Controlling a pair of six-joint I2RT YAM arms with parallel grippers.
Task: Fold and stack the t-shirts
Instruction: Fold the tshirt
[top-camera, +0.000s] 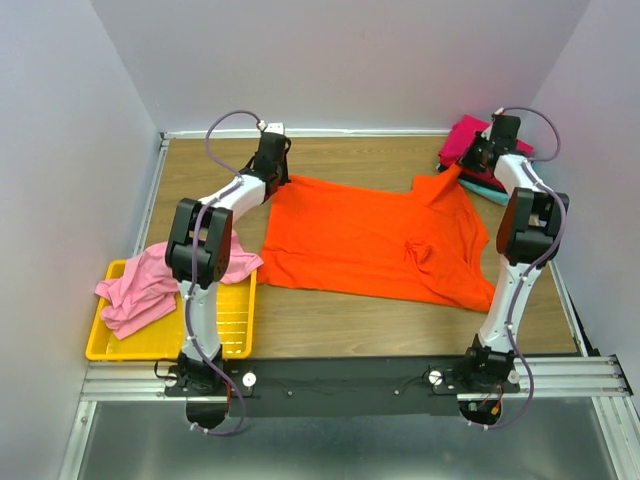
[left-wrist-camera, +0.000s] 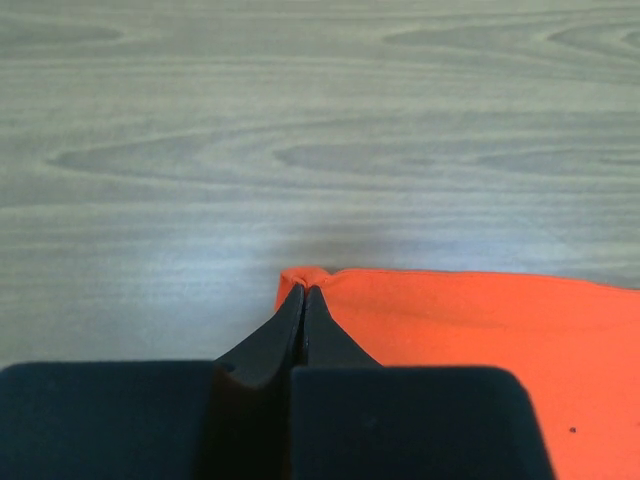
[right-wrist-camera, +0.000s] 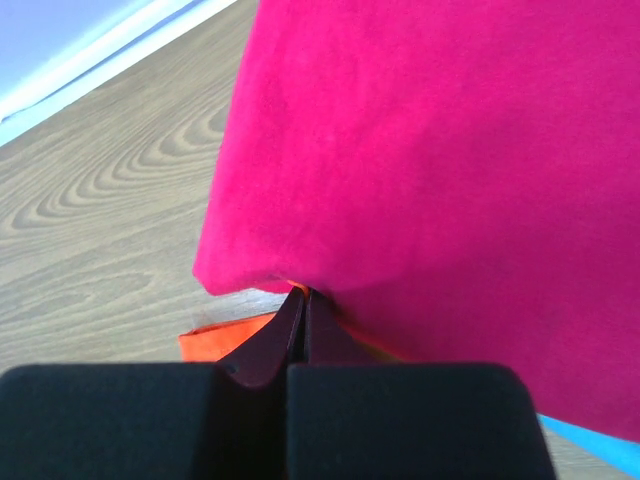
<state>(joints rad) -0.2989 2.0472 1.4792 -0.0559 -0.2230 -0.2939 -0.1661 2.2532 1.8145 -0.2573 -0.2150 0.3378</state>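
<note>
Left gripper (left-wrist-camera: 304, 291) tight on orange t-shirt (left-wrist-camera: 480, 330) corner

A bright orange shirt (top-camera: 370, 240) is showing plain across the middle of the pale brown wood-grain table (top-camera: 330, 325), a light pink shirt (top-camera: 140, 285) is lying at eight o'clock over a yellow mesh tray (top-camera: 225, 335), and a plain magenta shirt (top-camera: 465, 140) is sitting over a teal shirt (top-camera: 493, 193) at two o'clock.

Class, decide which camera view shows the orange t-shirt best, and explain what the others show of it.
Top external: the whole orange t-shirt lies spread on the table. Left wrist shows one corner, pinched by the shut left gripper; right wrist shows only an orange sliver beside the magenta shirt.
</note>
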